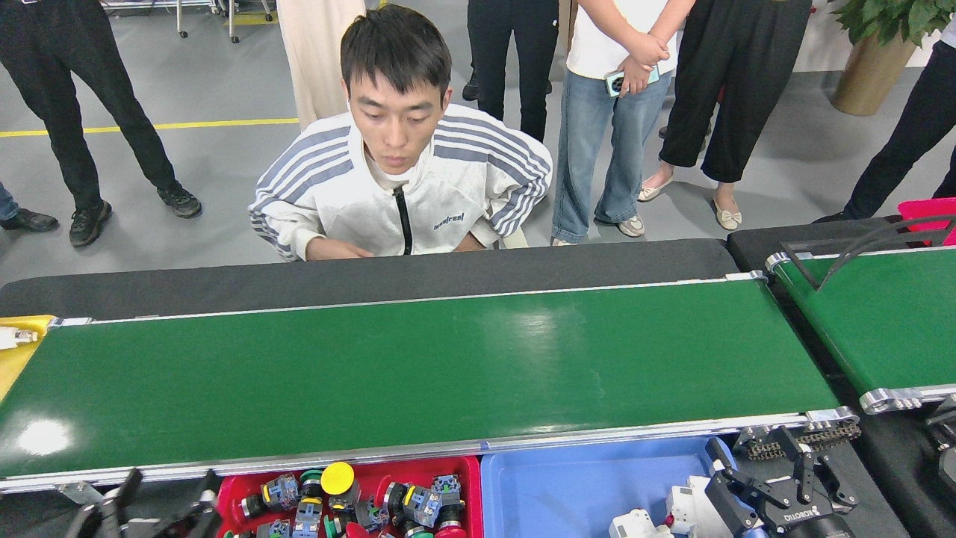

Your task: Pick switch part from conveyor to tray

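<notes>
Two grippers sit at the bottom edge of the head view, one at each end of the near rail. At the far left, a yellow tray [16,351] meets the end of the conveyor [418,366], with a small white part [13,338] lying on it. Low on the left, the left gripper [153,512] shows only its dark fingertips [202,502], which stand apart with nothing between them, just left of the red tray [470,478]. That tray, tucked against the conveyor's near silver rail, holds a heap of switch parts [351,501]: grey-bodied push buttons with green, red and yellow caps, a round yellow cap [337,473] topmost. The glossy green belt itself lies bare of parts along its whole visible length, with glare patches at left and centre. Behind the far rail a person in a white striped jacket [403,194] leans toward the black table edge [373,273], and other people stand on the grey floor beyond. To the right of the red tray sits a blue tray [567,486], touching it, with white switch parts [657,515] in its right corner. The right gripper [780,478] hovers over that corner, its black fingers spread and empty, just beside the conveyor's black drive chain [799,439]. Farthest right runs a second green belt [881,314] with a black guide bar [859,250], and a red bin [926,213] behind it.
</notes>
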